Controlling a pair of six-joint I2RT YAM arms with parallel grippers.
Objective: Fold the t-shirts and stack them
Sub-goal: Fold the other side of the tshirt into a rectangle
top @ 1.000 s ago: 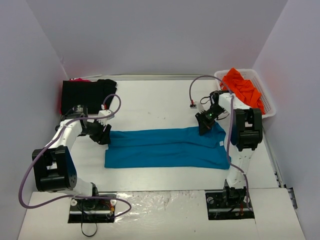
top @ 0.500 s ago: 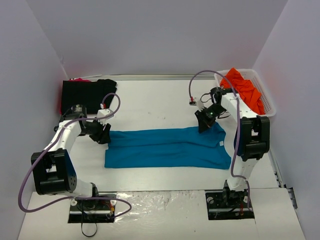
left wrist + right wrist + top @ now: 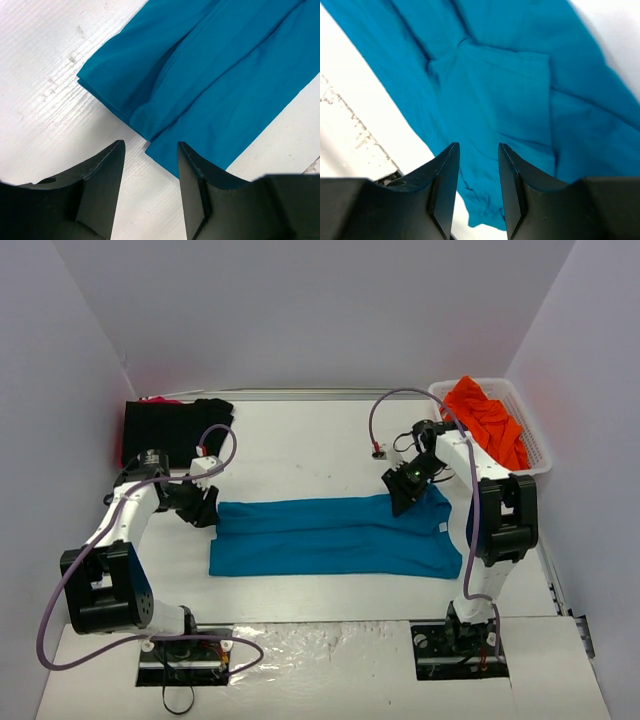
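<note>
A teal-blue t-shirt (image 3: pixel 335 537) lies flat on the white table, folded into a long strip. It also shows in the left wrist view (image 3: pixel 210 75) and the right wrist view (image 3: pixel 510 85). My left gripper (image 3: pixel 205 508) is open and empty just off the strip's far left corner, over bare table. My right gripper (image 3: pixel 402 498) is open and empty above the strip's far right part, where a sleeve is folded in. A black t-shirt (image 3: pixel 172 427) lies folded at the far left. An orange t-shirt (image 3: pixel 487 420) is bunched in the basket.
A white slotted basket (image 3: pixel 536 453) stands at the far right by the wall. Grey walls close in the table on three sides. Purple cables loop from both arms over the table.
My right gripper has moved a little left and nearer along the shirt's far edge. My left gripper has barely moved.
</note>
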